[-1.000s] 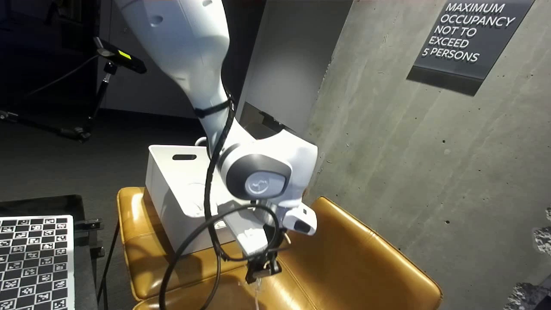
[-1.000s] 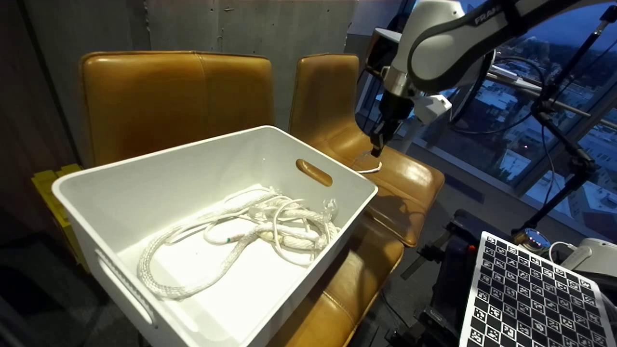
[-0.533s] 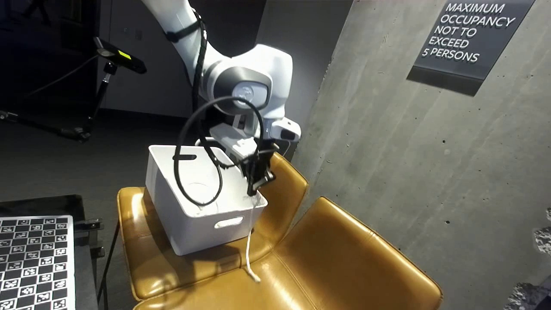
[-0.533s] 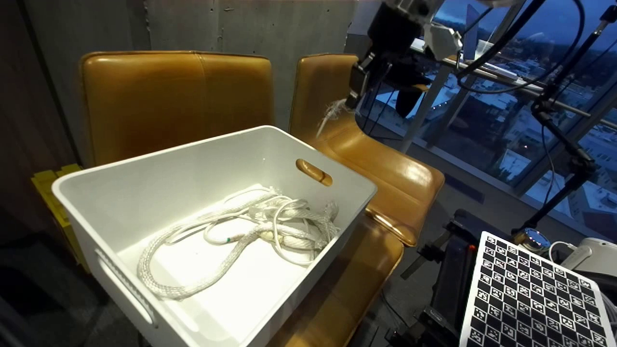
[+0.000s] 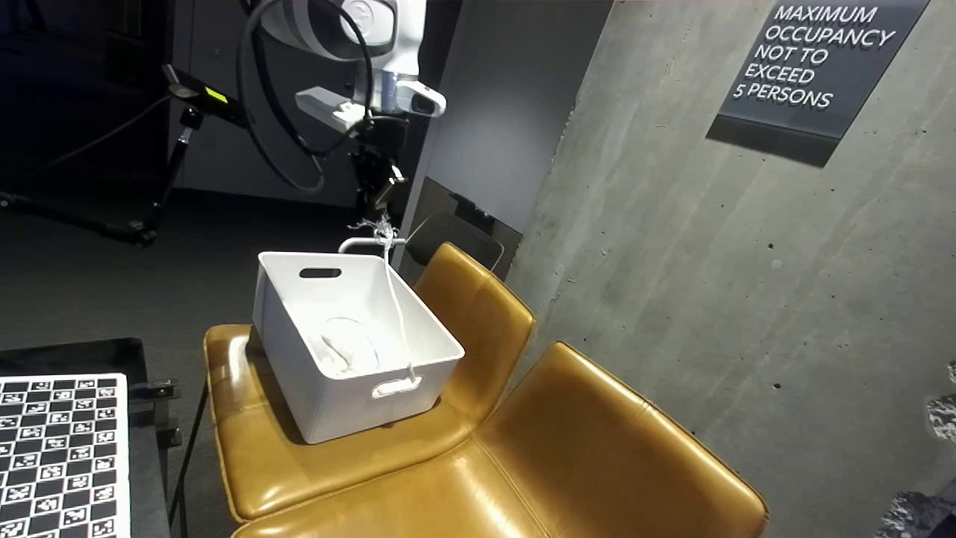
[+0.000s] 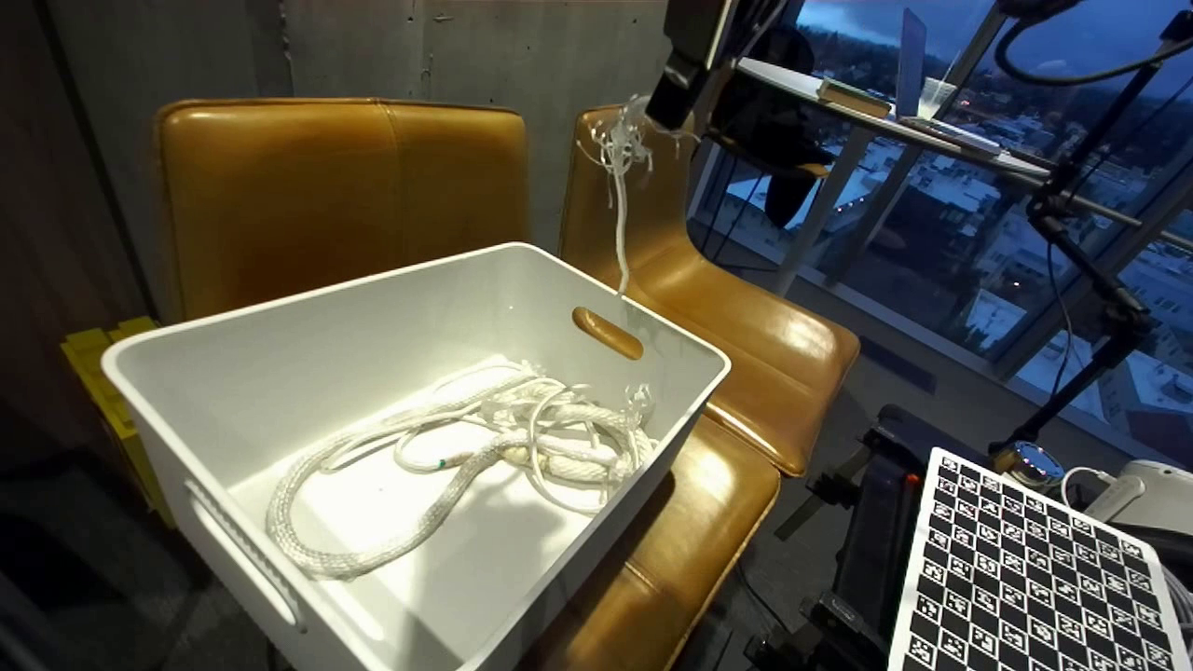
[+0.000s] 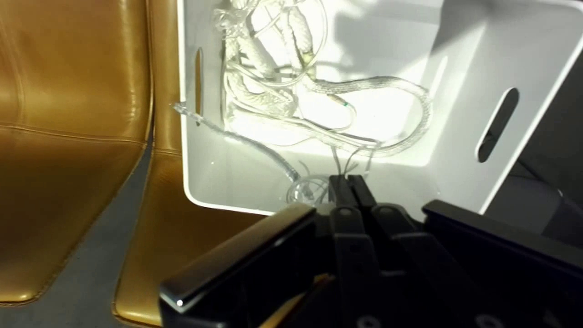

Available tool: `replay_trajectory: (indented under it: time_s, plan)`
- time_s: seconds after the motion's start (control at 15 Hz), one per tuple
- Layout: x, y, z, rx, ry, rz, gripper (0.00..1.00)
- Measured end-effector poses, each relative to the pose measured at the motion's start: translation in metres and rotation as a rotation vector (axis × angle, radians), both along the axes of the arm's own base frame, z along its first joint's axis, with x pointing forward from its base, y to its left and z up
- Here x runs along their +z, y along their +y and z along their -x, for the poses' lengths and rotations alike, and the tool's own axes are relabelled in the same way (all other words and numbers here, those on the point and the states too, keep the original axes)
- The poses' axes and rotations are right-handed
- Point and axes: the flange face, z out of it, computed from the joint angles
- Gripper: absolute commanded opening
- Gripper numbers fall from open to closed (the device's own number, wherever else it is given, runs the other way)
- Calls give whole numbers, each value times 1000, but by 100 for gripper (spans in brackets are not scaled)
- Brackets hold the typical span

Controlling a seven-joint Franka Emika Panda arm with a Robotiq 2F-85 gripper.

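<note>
My gripper (image 7: 348,180) is shut on the frayed, clear-stranded top of a thin white cord (image 7: 259,148). In an exterior view the gripper (image 5: 382,202) is high above the far part of a white bin (image 5: 291,366), and the cord (image 5: 397,306) hangs down to the bin's slotted end wall. In an exterior view the gripper (image 6: 669,107) is above the bin (image 6: 270,321), and the cord (image 6: 621,224) hangs with its lower end at the rim; I cannot tell whether it touches. White braided ropes (image 6: 326,562) lie tangled on the bin floor, also in the wrist view (image 7: 423,109).
The bin stands on a tan leather chair (image 5: 299,478), with another tan chair (image 5: 620,448) beside it. A concrete wall (image 5: 672,284) rises behind. A checkered board (image 6: 1035,578) and a camera stand (image 6: 1090,270) are near the chairs. A black cable (image 5: 258,149) loops beside the arm.
My gripper has risen from low over the neighbouring chair and moved to above the bin. The held cord moved with it, from over that chair to the bin's end wall. The bin stayed put.
</note>
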Motion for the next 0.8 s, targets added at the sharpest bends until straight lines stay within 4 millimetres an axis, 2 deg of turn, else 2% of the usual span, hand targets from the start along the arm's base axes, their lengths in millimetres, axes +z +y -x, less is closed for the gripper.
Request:
replay_trajectory:
  time_s: [0.13, 0.27, 0.4, 0.6, 0.8]
  plan:
    - [4, 20, 11, 16, 9, -1, 1]
    - [-4, 25, 17, 23, 24, 2, 1]
    - [-20, 17, 20, 11, 56, 11, 1]
    - [-47, -7, 23, -24, 108, 25, 1]
    - [-66, -25, 29, -48, 148, 34, 1]
